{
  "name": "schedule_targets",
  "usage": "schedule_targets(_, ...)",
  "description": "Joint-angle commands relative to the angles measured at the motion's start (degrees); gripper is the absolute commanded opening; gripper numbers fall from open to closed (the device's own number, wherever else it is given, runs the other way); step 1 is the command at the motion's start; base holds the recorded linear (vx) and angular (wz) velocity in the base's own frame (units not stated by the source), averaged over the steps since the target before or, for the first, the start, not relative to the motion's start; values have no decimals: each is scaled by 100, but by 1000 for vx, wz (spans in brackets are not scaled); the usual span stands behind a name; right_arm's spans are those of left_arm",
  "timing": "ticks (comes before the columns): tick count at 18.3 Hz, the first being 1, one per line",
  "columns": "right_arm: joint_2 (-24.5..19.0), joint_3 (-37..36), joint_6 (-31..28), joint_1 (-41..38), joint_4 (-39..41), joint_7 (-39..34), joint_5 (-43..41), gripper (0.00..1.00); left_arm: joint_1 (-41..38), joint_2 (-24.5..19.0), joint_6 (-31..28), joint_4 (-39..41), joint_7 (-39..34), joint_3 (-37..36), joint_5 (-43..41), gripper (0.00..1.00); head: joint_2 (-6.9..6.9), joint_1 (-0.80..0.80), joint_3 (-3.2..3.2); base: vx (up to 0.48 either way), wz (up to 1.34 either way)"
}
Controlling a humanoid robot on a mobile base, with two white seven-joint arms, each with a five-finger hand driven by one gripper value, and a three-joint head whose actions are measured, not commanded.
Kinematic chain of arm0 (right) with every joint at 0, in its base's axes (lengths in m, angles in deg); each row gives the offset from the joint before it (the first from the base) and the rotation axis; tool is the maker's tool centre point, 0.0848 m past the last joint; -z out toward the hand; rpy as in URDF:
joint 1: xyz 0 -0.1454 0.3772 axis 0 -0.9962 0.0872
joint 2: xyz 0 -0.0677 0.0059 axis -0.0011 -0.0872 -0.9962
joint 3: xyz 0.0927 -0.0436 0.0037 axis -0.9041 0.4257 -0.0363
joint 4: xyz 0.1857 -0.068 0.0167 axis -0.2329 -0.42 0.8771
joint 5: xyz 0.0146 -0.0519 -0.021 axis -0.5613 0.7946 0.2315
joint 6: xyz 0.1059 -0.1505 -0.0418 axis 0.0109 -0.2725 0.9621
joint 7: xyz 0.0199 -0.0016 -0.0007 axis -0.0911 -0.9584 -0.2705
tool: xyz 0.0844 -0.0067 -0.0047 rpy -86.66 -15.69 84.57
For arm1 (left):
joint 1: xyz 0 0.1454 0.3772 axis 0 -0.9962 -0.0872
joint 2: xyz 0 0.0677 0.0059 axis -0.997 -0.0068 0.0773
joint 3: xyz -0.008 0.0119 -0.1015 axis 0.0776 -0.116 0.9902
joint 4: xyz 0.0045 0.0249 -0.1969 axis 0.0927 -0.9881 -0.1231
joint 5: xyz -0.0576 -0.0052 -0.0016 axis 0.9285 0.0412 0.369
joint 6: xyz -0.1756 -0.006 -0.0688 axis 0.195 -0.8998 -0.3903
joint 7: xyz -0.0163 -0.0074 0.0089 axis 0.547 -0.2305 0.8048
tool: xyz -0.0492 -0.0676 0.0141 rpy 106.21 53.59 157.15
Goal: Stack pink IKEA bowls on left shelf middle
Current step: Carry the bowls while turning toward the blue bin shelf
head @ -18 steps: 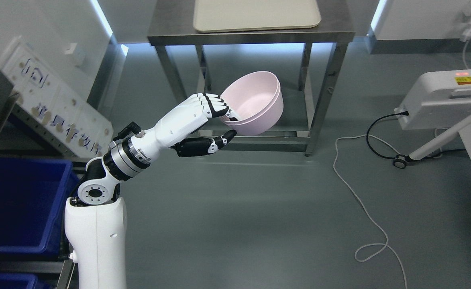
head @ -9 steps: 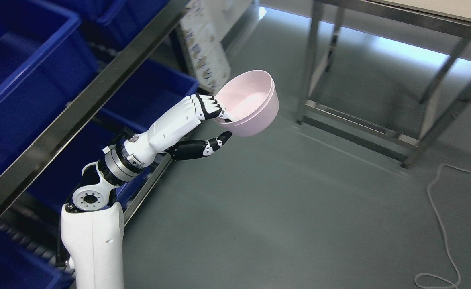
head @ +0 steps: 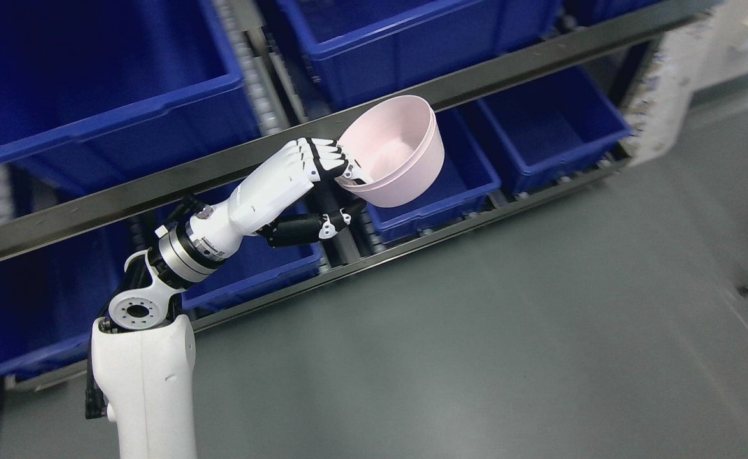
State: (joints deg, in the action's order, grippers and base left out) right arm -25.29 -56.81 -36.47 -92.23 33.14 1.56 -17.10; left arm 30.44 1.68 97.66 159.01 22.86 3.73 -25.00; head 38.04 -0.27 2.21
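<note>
Nearest to us, our white left arm rises from the lower left of the view, and our left hand (head: pixel 313 175) grips the pale pink nested plastic bowls (head: pixel 391 152). The black-tipped fingers (head: pixel 326 158) are curled over the near rim into the inside, and the thumb sits below the near side, so the bowls hang from the hooked fingers. Two rims show one inside the other, so we judge this a stack of two, tilted with its mouth towards us and held in the air, touching no shelf. Our right arm is out of view.

Just behind the bowls runs the grey metal front rail of the shelf rack (head: pixel 157 191), slanting across the picture. Below that rail sits a row of dark blue plastic bins (head: pixel 539 127); above it are more large blue bins (head: pixel 93 76).

Over the last second the whole view has swung from a steel-legged surface and a cabled floor to this rack. That is the camera turning with the body, not the things moving. The hand's hold on the bowls looks unchanged throughout.

For the task, we take it that the carry is nearly over and the placing is yet to come. The bowls hang before the rail, level with the gap between the two rows.
</note>
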Motion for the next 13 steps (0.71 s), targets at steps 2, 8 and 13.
schedule_targets(2,100,-26,-1,0,100,-32,-9,100,635,-100,2,106,-8,-111,58,2,0,0,0,-88,1256)
schedule_targets(8,100,-26,-1,0,100,-32,-9,100,688,-100,2,150,1,-102,58,3,-1,0,0,5,680)
schedule_targets(13,100,-26,-1,0,100,-32,-9,100,1549,-100,2,107,-8,-128,49,3,-1,0,0,49,214)
